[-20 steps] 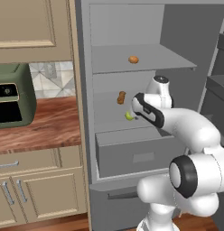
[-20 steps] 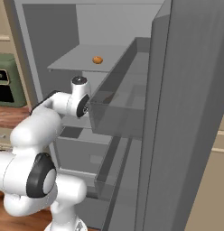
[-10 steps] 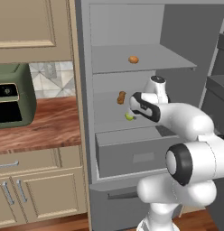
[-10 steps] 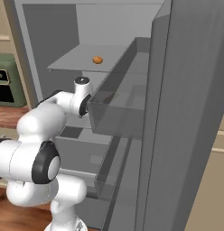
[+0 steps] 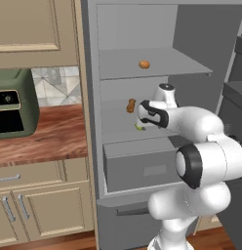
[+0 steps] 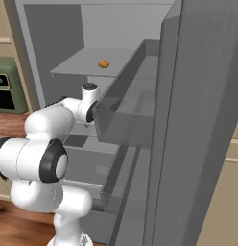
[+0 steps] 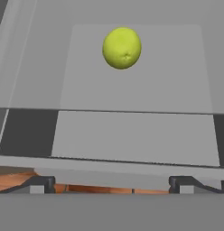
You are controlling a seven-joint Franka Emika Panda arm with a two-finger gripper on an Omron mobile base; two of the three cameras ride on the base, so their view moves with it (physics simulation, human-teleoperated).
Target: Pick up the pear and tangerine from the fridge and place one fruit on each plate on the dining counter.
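The yellow-green pear (image 7: 122,48) lies on the grey middle shelf of the open fridge (image 5: 191,44), ahead of my gripper (image 7: 111,182). The gripper is open, its two dark fingertips (image 7: 41,182) wide apart with nothing between them. In the left base view the gripper (image 5: 142,119) hovers just above and right of the pear (image 5: 139,127), not touching it. The orange tangerine (image 5: 144,64) rests on the shelf above, and it also shows from the right side as the tangerine (image 6: 103,63). No plates or dining counter are in view.
A brown peanut-shaped item (image 5: 131,105) sits on the middle shelf, left of my hand. A wide grey drawer (image 5: 142,166) juts out below. The open door's bin (image 6: 125,115) stands close on my right. A green appliance (image 5: 10,105) sits on the wood worktop (image 5: 50,139).
My hand has crept a little leftward and deeper into the fridge, closer to the pear. The fruits have not moved.
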